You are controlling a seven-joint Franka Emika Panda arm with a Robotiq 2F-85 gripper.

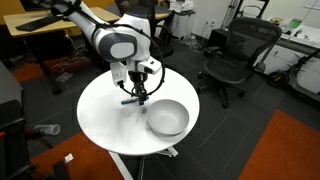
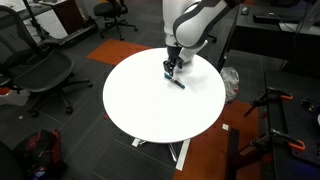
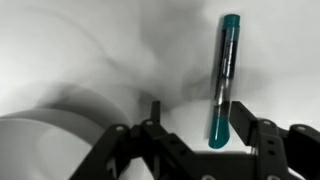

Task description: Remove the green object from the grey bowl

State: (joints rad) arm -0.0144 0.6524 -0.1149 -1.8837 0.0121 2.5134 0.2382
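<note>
Wrist view: the green object lies on the white table, its lower end between the spread fingers, which hold nothing; the gripper looks open.
Marker: in an exterior view the green object sits on the table just beside the grey bowl, outside it.
Bowl: looks empty to me; hidden in an exterior view where the gripper hangs over the marker.
Progress: I'd say the removal is done.
Risk, roll: a round stick could trundle off if a finger clips it on the way up.
Risk, bowl: a sideways swing might knock the bowl.
</note>
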